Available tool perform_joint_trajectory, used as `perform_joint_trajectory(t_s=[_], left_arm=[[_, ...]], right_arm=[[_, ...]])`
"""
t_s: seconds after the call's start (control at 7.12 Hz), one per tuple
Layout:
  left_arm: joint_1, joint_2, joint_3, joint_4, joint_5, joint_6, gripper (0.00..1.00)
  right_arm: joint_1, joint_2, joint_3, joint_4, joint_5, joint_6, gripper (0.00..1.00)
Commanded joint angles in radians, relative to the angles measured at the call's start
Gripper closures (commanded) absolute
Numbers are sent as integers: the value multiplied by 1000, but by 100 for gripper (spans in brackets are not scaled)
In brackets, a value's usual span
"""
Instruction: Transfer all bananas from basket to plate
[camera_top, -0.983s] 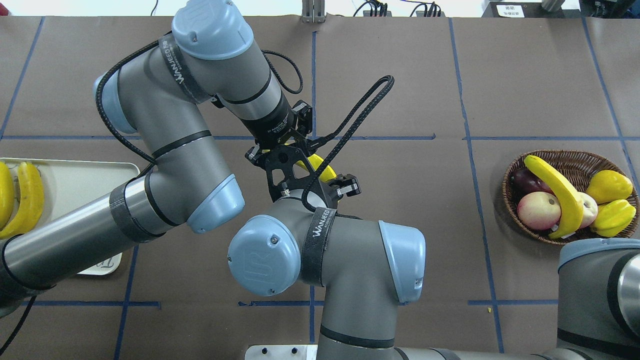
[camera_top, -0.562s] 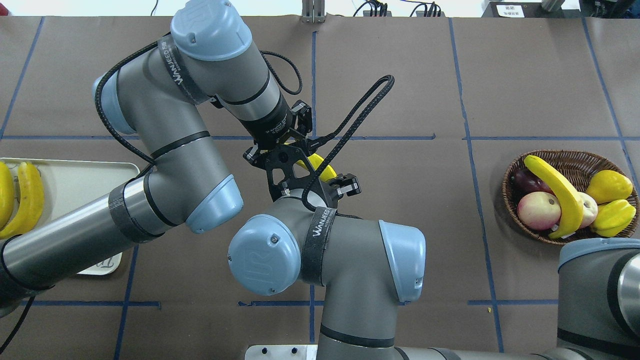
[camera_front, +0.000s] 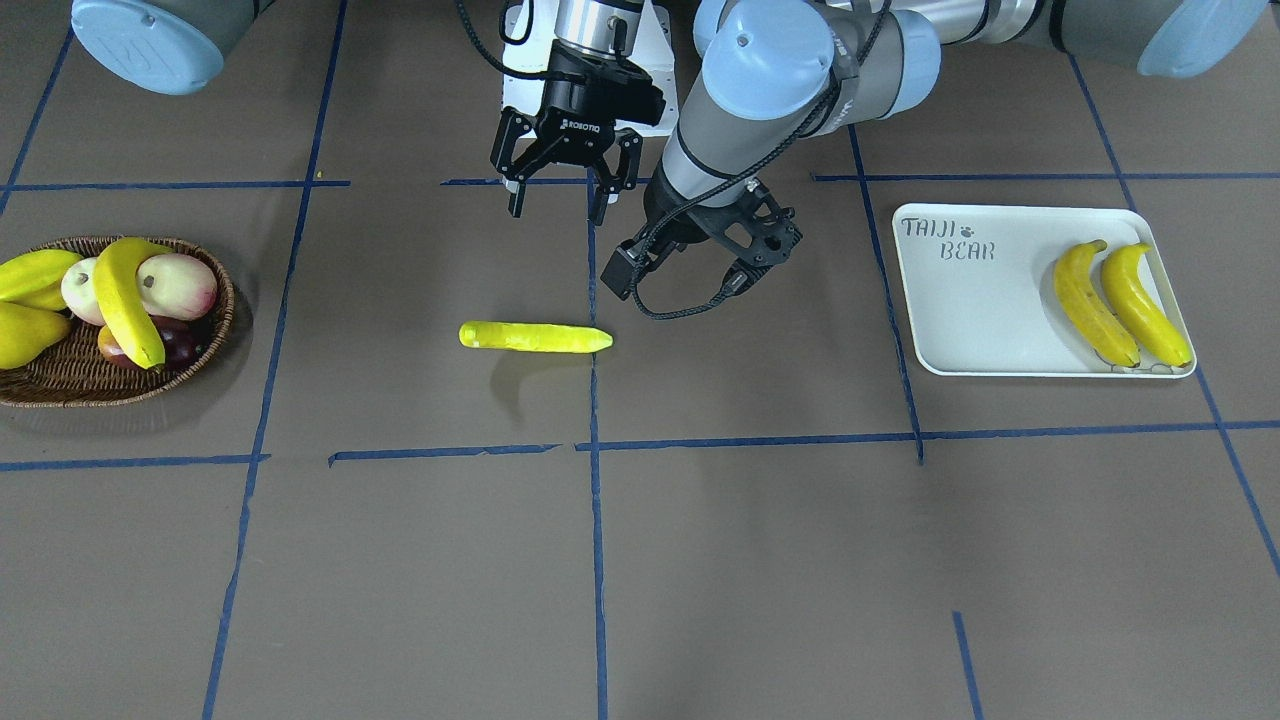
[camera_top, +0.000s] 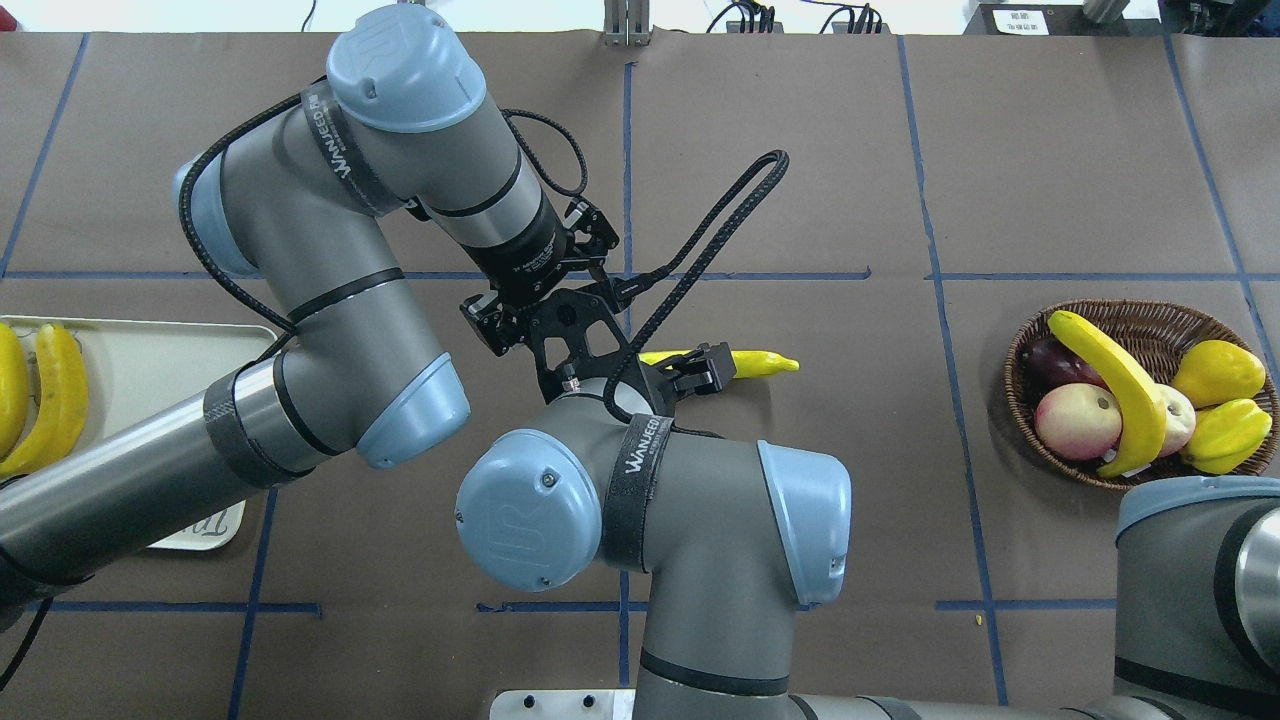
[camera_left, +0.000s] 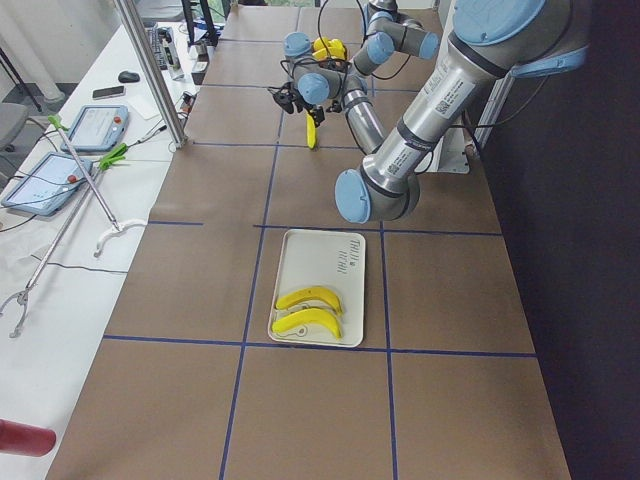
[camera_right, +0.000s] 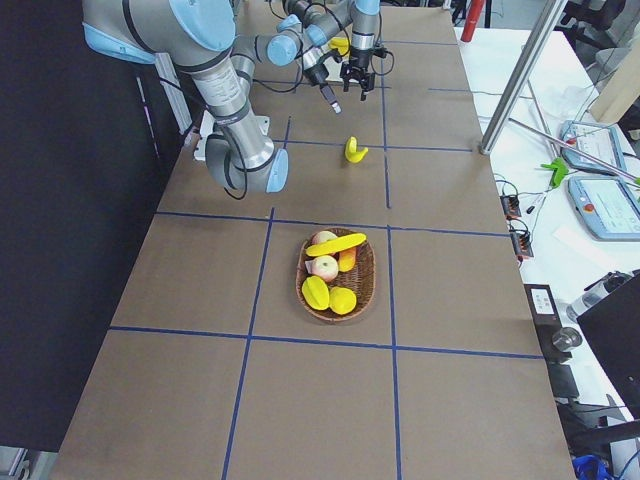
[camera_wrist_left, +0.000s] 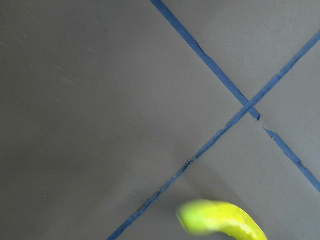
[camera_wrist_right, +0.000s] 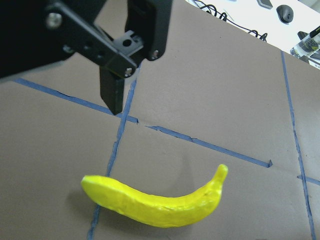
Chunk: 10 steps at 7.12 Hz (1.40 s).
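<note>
— Where are your arms right now?

— Both are over the middle of the table (camera_front: 760, 560). My right gripper (camera_front: 556, 212) points down with its two fingers spread wide and nothing between them. My left arm bends in beside it, wrist tilted. The left gripper (camera_front: 745, 240) is open too.

— And the banana?

— The loose banana (camera_front: 535, 337) is on the brown table cover, its ends curving up, apart from both grippers. It's between the basket (camera_front: 60, 395) and the plate (camera_front: 980, 310), with one tip at a blue tape line (camera_front: 594, 400). From overhead, the right gripper hides part of it.

— The rest?

— Two bananas (camera_front: 1095, 290) lie side by side at the plate's outer end. One more banana (camera_front: 125, 295) lies across the top of the basket, over a round cream-and-pink fruit (camera_front: 178, 283), a dark red fruit (camera_front: 175, 345) and some yellow fruits (camera_front: 30, 275).

— How does the loose one look?

— Bright lemon yellow, smooth and gently curved, with a short stem.
</note>
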Motion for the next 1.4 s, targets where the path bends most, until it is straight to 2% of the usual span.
perform_joint_trajectory(t_s=[0.0,0.28,0.42,0.56,0.7,0.98,1.12,1.26], left_arm=[[-11,19,-5,0,1,11,1],[-45,89,-30,0,1,94,1],[-86,207,-133,7,-3,216,1],[-131,299,-227,16,-5,394,1],[-178,373,-258,16,-3,605,1],[-264,525,-295,14,-8,1134,1],[-274,527,-301,4,-2,1255,1],[-268,495,-307,-1,-3,1217,0]], right_arm=[[-21,-134,122,183,104,-17,1],[1,-148,120,209,129,-12,1],[10,-188,120,285,146,-12,1],[33,-211,120,324,205,-14,1],[64,-211,120,324,268,-14,1],[82,-213,111,324,320,-5,1],[84,-213,110,324,327,-2,1],[85,-213,108,324,327,-1,1]])
